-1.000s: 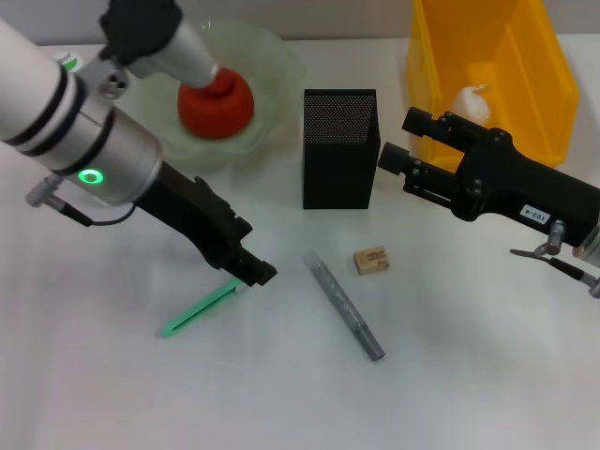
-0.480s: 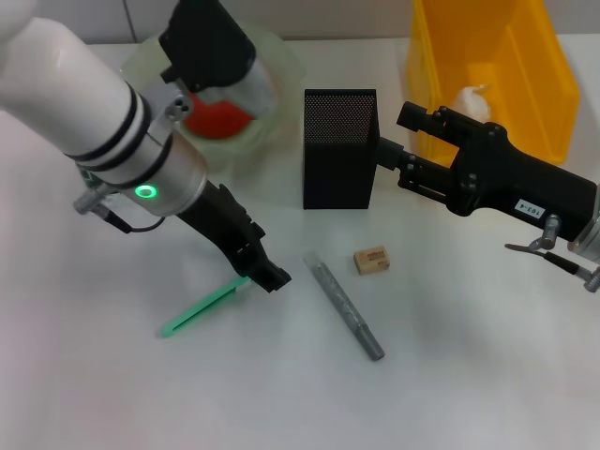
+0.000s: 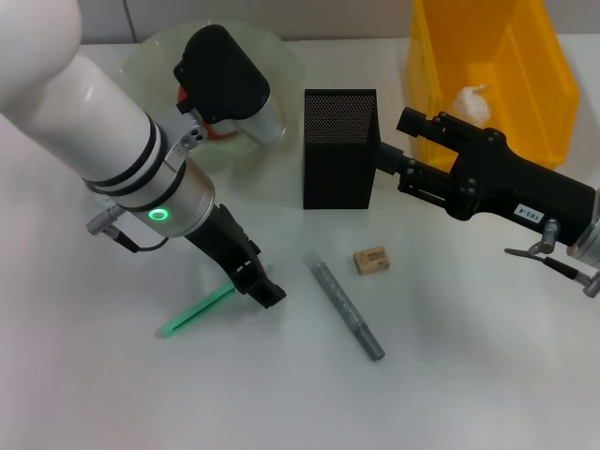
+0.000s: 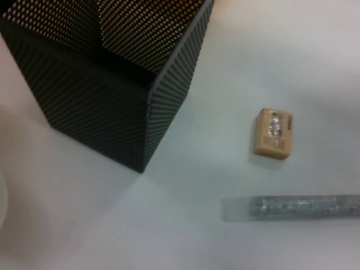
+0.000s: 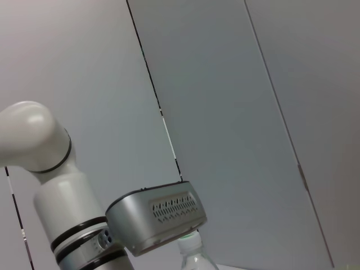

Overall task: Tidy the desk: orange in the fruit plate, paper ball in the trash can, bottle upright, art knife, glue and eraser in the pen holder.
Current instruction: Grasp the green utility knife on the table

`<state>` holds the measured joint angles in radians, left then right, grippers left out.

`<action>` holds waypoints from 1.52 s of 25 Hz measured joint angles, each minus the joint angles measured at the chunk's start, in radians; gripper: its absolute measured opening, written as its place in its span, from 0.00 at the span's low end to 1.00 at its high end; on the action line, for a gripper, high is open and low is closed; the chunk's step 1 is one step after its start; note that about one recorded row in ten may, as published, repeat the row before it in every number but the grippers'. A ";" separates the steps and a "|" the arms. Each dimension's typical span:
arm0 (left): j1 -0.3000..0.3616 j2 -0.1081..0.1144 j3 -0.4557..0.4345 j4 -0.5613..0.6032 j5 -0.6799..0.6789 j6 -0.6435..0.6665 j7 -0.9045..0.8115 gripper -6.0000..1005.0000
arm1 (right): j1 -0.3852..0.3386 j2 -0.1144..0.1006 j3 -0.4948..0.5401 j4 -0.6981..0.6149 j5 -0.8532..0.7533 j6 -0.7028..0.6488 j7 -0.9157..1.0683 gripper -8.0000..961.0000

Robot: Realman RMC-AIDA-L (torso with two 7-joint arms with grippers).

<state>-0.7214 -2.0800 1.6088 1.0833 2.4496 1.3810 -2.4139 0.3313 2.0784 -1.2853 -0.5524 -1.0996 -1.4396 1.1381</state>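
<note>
Head view: left gripper [image 3: 265,293] is low on the counter [image 3: 469,375] at the far-right end of the green art knife [image 3: 199,312]; can't tell how far its fingers are apart or if it has hold. Judged best: grip w/ fingers across the thin blade body, lift level, then carry to the pen holder [image 3: 339,148] far-right. Glue [image 3: 345,308] lies just right, eraser [image 3: 370,260] beyond, so swing clear. Right gripper [image 3: 392,157] hovers beside the holder's right wall, may crowd the drop; it's open. Orange [image 3: 211,127] sits in the fruit plate [image 3: 281,66], paper ball [image 3: 472,100] in the trash can [image 3: 534,84].

Left wrist view: holder, eraser, glue apart.

Right wrist view: left arm and bottle [image 5: 194,256] top.
</note>
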 joint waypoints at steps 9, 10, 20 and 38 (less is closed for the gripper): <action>0.003 0.000 0.003 -0.010 0.046 -0.015 -0.019 0.72 | 0.001 0.000 0.000 0.000 -0.003 0.000 0.000 0.72; 0.003 0.000 0.003 -0.011 0.046 -0.016 -0.019 0.72 | 0.001 0.000 0.000 0.000 -0.003 0.000 0.000 0.72; 0.003 0.000 0.006 -0.014 0.046 -0.022 -0.015 0.62 | 0.002 0.000 0.000 0.000 -0.003 0.000 0.000 0.72; 0.002 0.000 0.018 -0.019 0.046 -0.030 -0.004 0.49 | 0.013 0.000 0.000 0.007 0.000 0.001 0.000 0.72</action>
<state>-0.7195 -2.0800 1.6271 1.0645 2.4956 1.3508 -2.4181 0.3442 2.0785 -1.2854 -0.5453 -1.0999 -1.4387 1.1381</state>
